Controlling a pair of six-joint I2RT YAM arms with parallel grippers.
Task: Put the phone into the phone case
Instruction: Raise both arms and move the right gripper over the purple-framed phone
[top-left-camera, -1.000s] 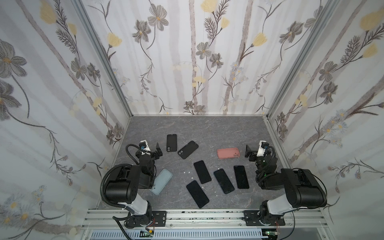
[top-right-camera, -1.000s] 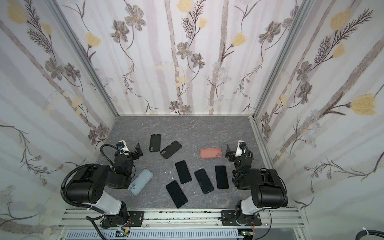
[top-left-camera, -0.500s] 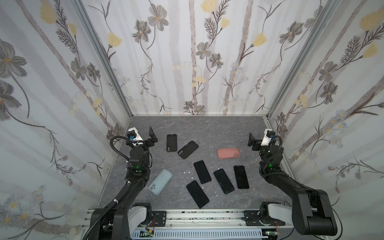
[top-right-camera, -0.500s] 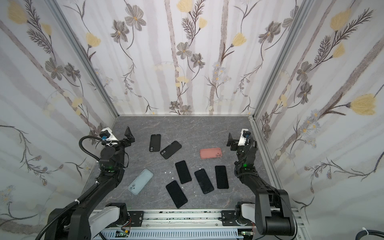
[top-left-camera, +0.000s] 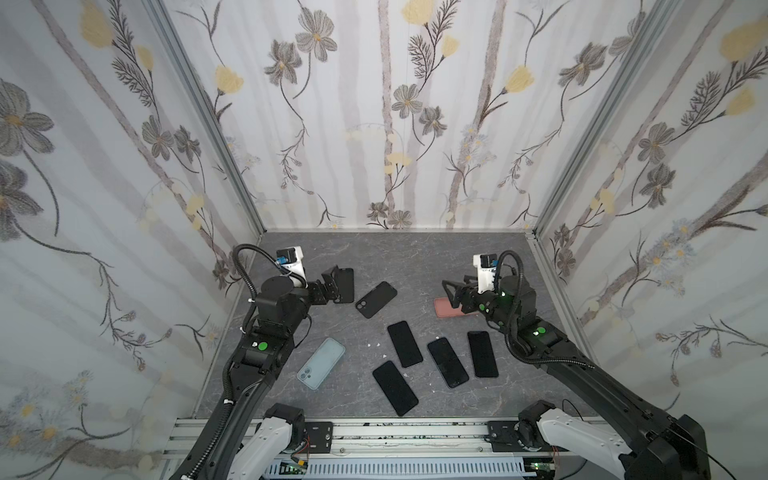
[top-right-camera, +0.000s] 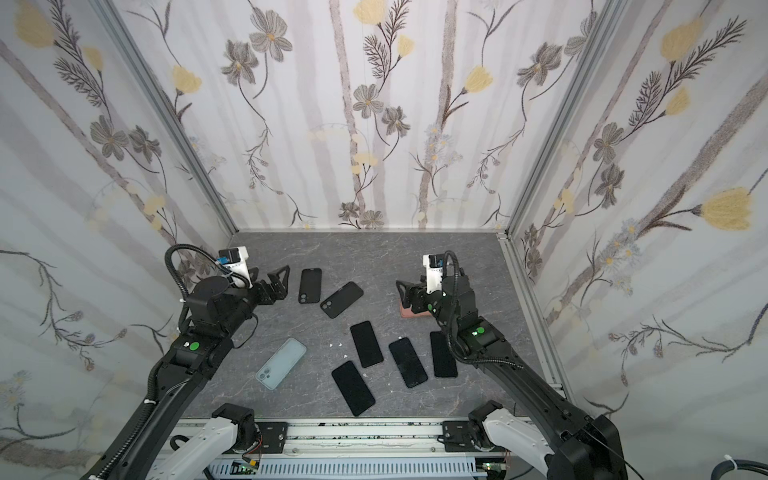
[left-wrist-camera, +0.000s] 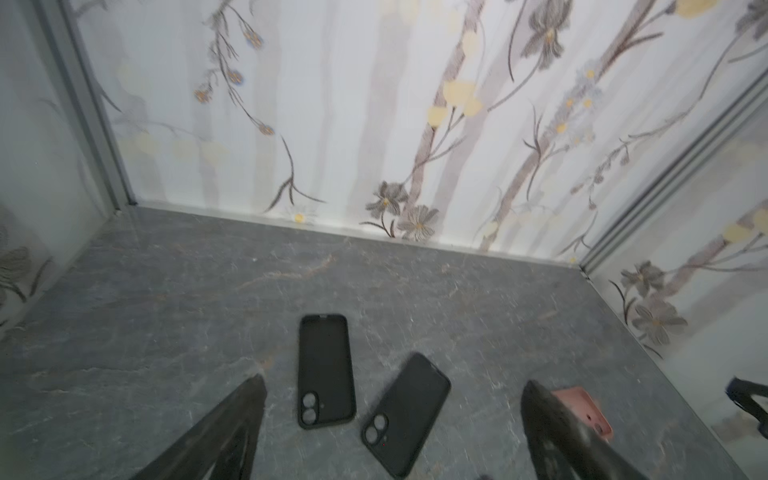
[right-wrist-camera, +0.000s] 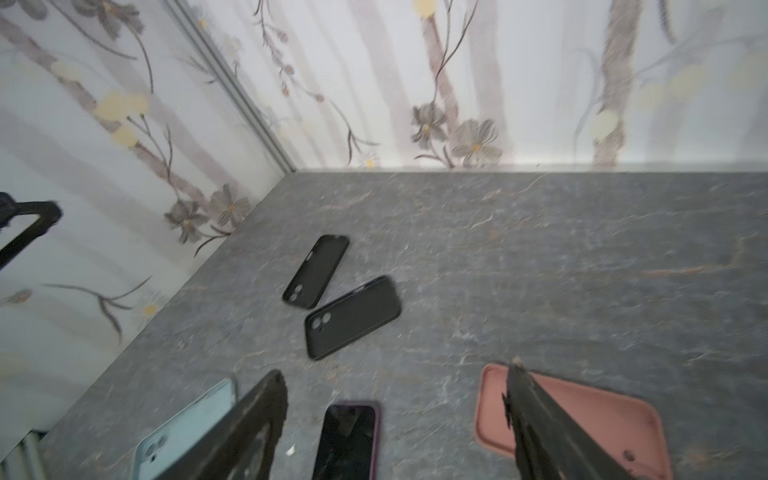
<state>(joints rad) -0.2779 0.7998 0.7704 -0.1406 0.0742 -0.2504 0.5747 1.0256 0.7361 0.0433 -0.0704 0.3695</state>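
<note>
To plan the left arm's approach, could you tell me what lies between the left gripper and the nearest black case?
Only bare table lies between the left gripper and the black case, as a top view shows.

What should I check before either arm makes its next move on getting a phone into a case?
1. Left gripper open and empty: ok.
2. Right gripper open and empty: ok.
3. Four phones lying flat on the table, none stacked: ok.
4. Pink case uncovered, with nothing lying on it: ok.
5. Fingertip over that case clear of its surface: cannot tell.
6. A phone seated in any case: not ok, none yet.
</note>
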